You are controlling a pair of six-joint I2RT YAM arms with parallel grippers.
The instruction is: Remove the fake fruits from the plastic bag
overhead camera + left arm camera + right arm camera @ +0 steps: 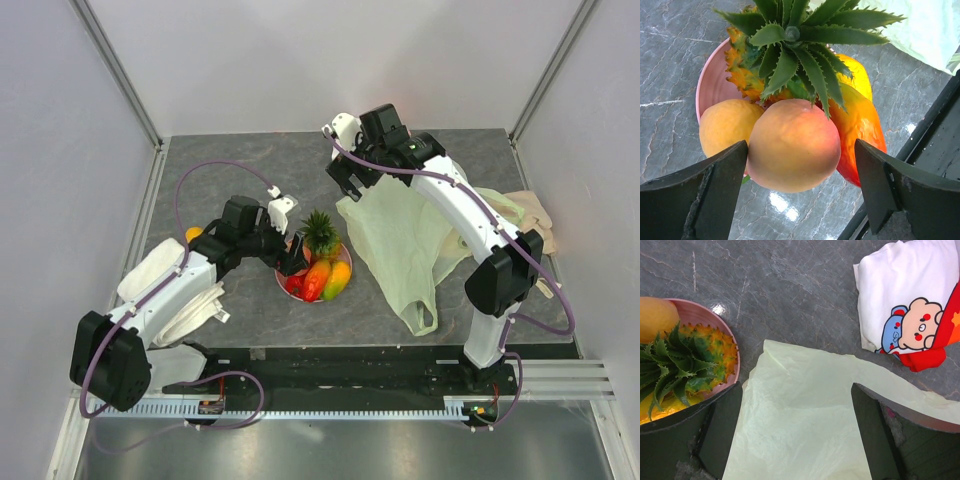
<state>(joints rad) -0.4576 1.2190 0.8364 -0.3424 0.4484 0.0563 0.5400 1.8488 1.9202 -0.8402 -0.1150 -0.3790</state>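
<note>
Looking down from the top camera: the fake fruits (318, 262) are lying heaped on a pink plate (347, 258) at mid-desk (250, 170), with the plastic bag (400, 250) spreading flat just right of it. The left gripper (291, 256) is hovering at the plate's left edge, the right gripper (345, 180) over the bag's far end.
Left wrist: the jaws are standing wide on either side of a peach (792, 145), gripping nothing. The peach is sitting before the pineapple (785, 55), an orange-yellow fruit (725, 125) and a red-orange mango (860, 120).
Right wrist: the jaws are gaping wide and empty over the bag, which is lying beside the plate's rim. A cartoon-printed pouch (910, 295) is lying apart on the desk.
</note>
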